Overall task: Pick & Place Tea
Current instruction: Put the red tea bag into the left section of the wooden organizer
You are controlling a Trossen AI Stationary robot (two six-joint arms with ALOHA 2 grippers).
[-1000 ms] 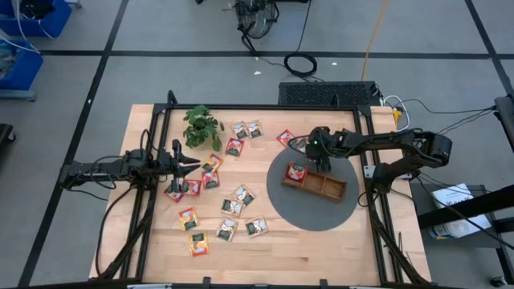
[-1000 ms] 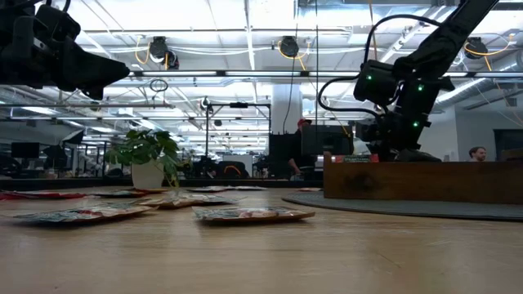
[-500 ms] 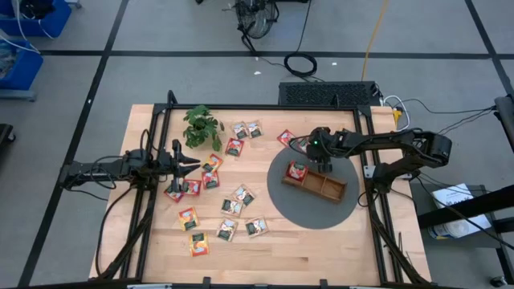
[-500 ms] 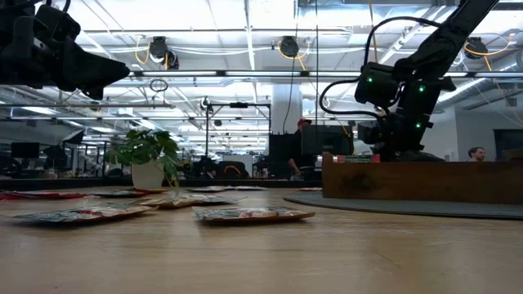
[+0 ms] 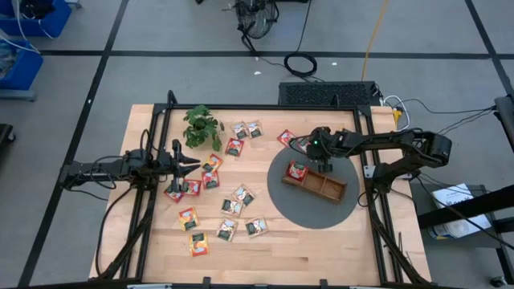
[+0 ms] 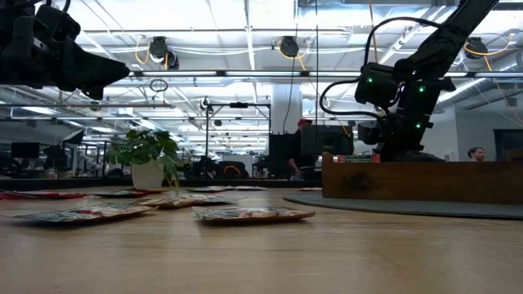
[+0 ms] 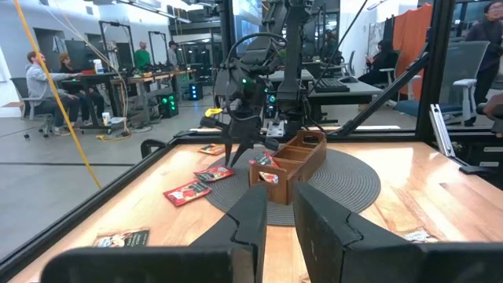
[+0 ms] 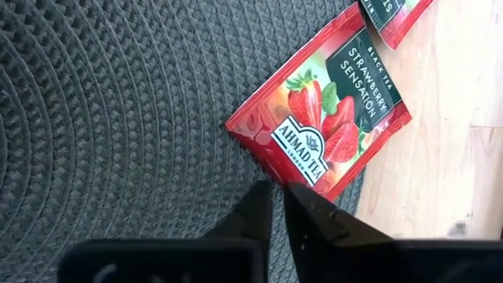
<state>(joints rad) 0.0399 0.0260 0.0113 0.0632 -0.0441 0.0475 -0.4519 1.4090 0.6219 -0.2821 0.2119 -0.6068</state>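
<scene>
The right hand [image 8: 277,196], fingers pressed together and holding nothing, hangs over the grey mat [image 8: 118,118] just beside a red strawberry tea sachet [image 8: 322,118]. The left hand [image 7: 277,216], nearly shut and empty, waits over the table [image 5: 321,249].

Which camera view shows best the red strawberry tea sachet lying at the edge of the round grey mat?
The right wrist view: the strawberry sachet fills the picture, label readable, half on the mat. The high view shows it as a small red square, the left wrist view from afar. The low view does not show it clearly.
</scene>
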